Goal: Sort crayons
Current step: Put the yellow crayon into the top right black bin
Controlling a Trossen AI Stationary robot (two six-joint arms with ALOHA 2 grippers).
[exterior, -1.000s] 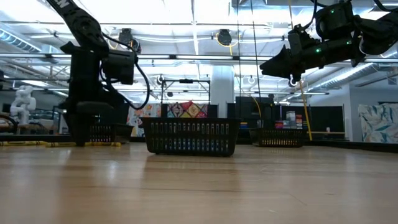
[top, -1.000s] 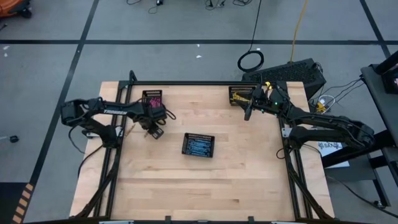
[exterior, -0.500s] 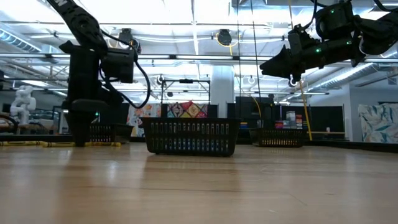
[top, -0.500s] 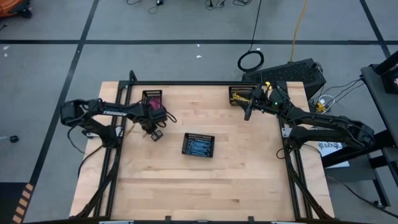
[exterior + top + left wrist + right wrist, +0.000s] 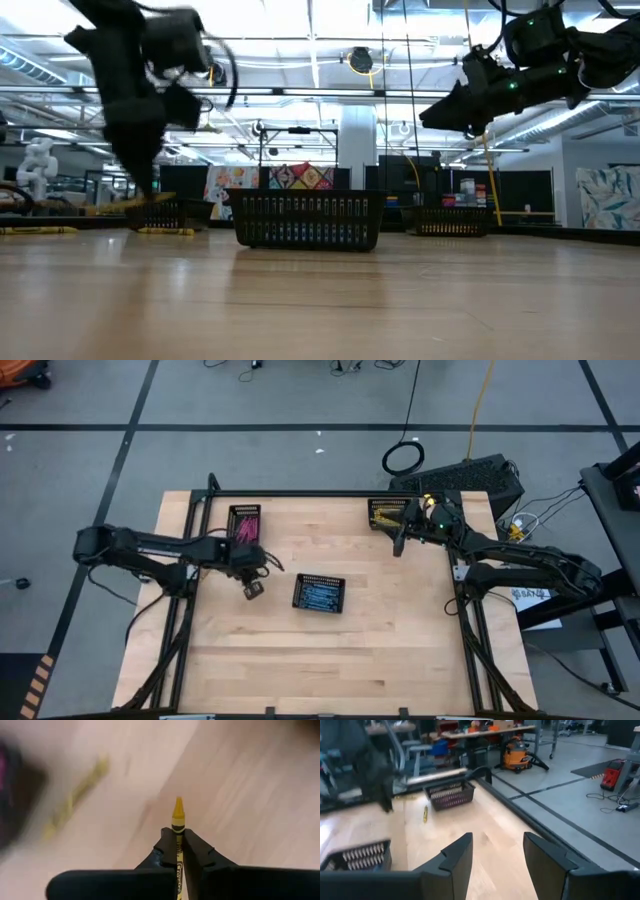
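My left gripper (image 5: 178, 851) is clamped tight on a thin yellow wax crayon (image 5: 177, 815), its pointed tip poking out past my two dark fingers (image 5: 163, 855). In the high view that gripper (image 5: 252, 588) hangs over the pale wooden table (image 5: 330, 660), just beside the small black mesh tray with pink crayons (image 5: 244, 522) at the far left edge and a little to the left of the middle tray. A second yellow crayon (image 5: 75, 797) lies loose on the wood nearby, blurred in my left wrist view, and I see it again from my right wrist camera (image 5: 425, 813) lying just beside the pink tray (image 5: 451, 795).

The black mesh tray holding blue crayons (image 5: 319, 593) sits near the middle of the table; through its side wall in the low view (image 5: 305, 218) the blue sticks show along the bottom. The third black mesh tray, with yellow crayons (image 5: 387, 513), stands at the far right edge of the table.

My right gripper (image 5: 492, 852) has its fingers standing well apart with nothing between them. It hangs in the air (image 5: 398, 544) just beside the yellow tray, on the side towards the table's middle, and in the low view it is well above the tabletop (image 5: 435, 112)
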